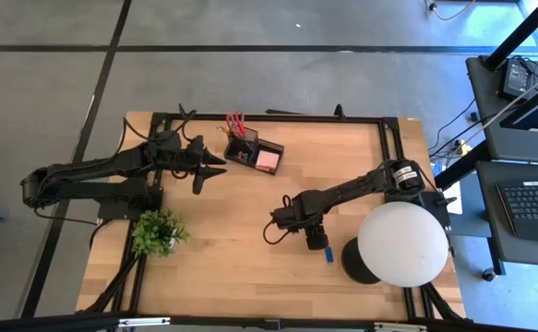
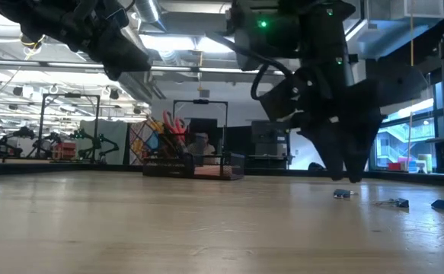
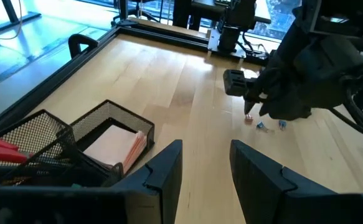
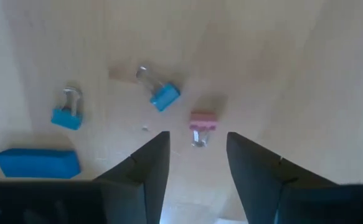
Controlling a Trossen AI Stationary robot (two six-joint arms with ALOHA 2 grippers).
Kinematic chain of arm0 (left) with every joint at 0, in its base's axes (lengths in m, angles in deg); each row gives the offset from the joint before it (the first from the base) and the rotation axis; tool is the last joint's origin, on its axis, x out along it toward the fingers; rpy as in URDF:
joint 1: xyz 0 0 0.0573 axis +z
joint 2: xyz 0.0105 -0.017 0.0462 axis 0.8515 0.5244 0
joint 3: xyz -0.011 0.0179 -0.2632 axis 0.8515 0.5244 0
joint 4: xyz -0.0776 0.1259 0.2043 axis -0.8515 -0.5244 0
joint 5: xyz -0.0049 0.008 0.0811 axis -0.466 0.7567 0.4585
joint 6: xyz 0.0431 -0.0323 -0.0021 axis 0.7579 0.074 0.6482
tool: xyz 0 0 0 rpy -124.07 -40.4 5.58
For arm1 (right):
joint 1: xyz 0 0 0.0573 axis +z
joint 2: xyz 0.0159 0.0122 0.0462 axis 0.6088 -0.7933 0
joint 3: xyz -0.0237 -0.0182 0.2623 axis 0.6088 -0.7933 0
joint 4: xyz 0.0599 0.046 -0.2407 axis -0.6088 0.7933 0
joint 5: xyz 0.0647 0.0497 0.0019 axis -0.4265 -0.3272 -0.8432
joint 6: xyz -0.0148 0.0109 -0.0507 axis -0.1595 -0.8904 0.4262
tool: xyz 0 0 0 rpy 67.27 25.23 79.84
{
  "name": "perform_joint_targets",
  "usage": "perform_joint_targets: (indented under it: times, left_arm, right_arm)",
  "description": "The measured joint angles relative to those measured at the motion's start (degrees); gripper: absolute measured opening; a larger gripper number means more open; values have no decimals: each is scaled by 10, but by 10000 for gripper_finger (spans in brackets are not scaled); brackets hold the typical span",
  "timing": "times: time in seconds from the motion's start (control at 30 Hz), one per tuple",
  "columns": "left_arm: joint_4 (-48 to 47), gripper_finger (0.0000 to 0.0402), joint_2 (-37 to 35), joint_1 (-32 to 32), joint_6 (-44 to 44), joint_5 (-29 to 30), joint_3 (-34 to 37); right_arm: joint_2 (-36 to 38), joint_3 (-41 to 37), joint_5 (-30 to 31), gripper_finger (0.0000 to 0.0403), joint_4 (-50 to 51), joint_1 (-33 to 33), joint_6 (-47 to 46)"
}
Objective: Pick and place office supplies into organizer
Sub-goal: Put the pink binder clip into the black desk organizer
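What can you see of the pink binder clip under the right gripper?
The pink binder clip is a tiny clip with a pale pink body and thin silver wire handles. It lies flat on the light wooden table, untouched, just ahead of the gap between the open fingers of the right gripper. Two blue clips lie close by, apart from it.

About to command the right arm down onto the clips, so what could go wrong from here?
1. The pink clip lies just ahead of the right gripper's open jaws, not between them; closing now may miss it.
2. Two blue clips and the blue block lie close by; a descent could scatter them.
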Motion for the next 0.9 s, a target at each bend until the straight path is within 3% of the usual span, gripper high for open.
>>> perform_joint_targets:
  times: [0.43,0.9]
  left_arm:
    - [-2,127,0,0,0,0,0]
    - [-2,127,0,0,-1,0,0]
  right_arm:
    - [0,-24,-11,163,-72,-1,2]
    - [-2,-24,-3,163,-48,-1,15]
